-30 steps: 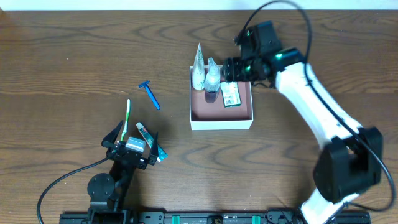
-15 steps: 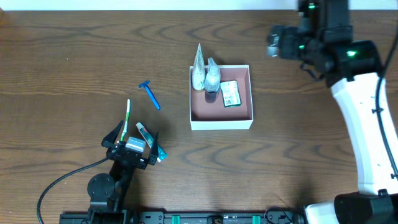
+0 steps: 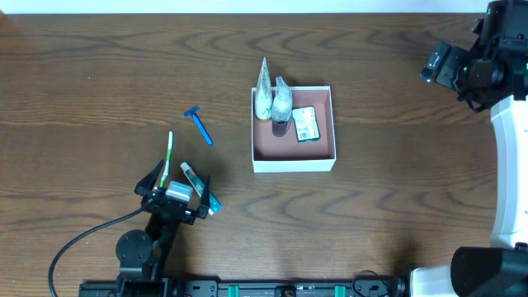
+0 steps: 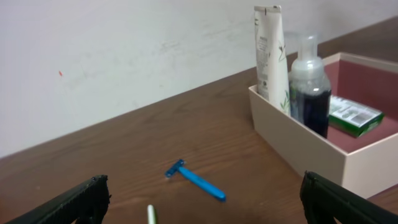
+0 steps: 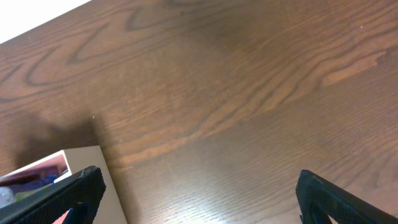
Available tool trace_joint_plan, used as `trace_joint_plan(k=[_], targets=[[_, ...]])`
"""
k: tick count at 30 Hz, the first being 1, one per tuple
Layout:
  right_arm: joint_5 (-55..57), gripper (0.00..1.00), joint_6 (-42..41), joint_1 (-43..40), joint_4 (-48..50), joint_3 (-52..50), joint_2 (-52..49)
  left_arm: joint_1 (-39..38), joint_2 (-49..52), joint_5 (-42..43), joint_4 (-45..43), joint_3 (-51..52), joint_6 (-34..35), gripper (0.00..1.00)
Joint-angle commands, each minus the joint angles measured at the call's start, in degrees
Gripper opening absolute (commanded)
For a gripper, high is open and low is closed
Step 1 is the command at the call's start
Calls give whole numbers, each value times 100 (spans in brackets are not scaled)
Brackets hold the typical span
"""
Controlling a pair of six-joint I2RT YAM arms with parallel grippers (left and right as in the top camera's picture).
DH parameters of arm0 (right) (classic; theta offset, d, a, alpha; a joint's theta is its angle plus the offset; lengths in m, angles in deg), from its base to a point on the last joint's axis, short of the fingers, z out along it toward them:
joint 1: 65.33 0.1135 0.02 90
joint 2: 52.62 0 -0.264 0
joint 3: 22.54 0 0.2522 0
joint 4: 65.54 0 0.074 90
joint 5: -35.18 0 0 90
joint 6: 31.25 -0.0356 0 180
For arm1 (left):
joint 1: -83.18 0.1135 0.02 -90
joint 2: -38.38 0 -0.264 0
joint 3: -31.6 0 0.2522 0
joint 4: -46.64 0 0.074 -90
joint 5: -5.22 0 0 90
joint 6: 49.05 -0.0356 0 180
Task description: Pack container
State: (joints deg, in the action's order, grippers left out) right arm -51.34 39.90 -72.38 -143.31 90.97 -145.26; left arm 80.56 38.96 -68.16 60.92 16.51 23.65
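The container [image 3: 294,165], a square white-walled box with a pinkish-brown inside, stands mid-table. It holds a white tube [image 3: 263,87], a dark pump bottle [image 3: 282,103] and a green box [image 3: 306,124]. A blue razor [image 3: 198,125], a green-and-white toothbrush [image 3: 168,155] and a small tube [image 3: 196,186] lie on the table to its left. My left gripper [image 3: 175,180] is open and empty over the toothbrush and small tube. My right gripper [image 3: 439,66] is open and empty, far right of the container. The left wrist view shows the razor [image 4: 198,180] and the container [image 4: 311,149].
The right wrist view shows bare wood with a corner of the container [image 5: 87,163] at the lower left. A black cable [image 3: 74,243] curves from the left arm's wrist out to the left and down to the front edge.
My right arm has drawn back from the container's far right corner and swung to the far right of the table, empty. The left arm and the items have not moved.
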Motion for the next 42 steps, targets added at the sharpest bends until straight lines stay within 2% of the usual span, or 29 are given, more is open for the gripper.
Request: trace_joint_plan(k=[1,6,8,12,19,22,24,26,32,37,42], targets=[[59,99,-83,-50,-31,52,-37,31,-24,184,96,105,944,98],[59,99,-85,-48,-31,52,-37,31,72,184,234,-175,2173,98],[59,99,-85,-48,-31,52,-37,31,229,186,282,-426,2332,98],[59,99,-85,-50,-31,52,-37,31,925,181,831,-1318,2288,98],[59,99,-85,-48,-31,52,-37,31,3250,184,2697,-3582,1886,98],[59,99,-85,-50,-31,52,-37,31,4105,713,3491,-4518,1886,98],[59,99,-85,-50,-31,52,-37,28,4472,1093,3646,-4872,1943,98],[59,99,-85,-48,-31,52,-37,28,4752,1491,3635,-4994,1974,98],[59,99,-85,-48,-31,52,-37,31,5523,1443,3777,-4988,2013,98],[59,99,-83,-48,-31,52,-37,31,6520,505,4059,-4988,3169,98],[59,99,-83,-50,-31,52,-37,31,7401,313,3995,-4988,3689,99]])
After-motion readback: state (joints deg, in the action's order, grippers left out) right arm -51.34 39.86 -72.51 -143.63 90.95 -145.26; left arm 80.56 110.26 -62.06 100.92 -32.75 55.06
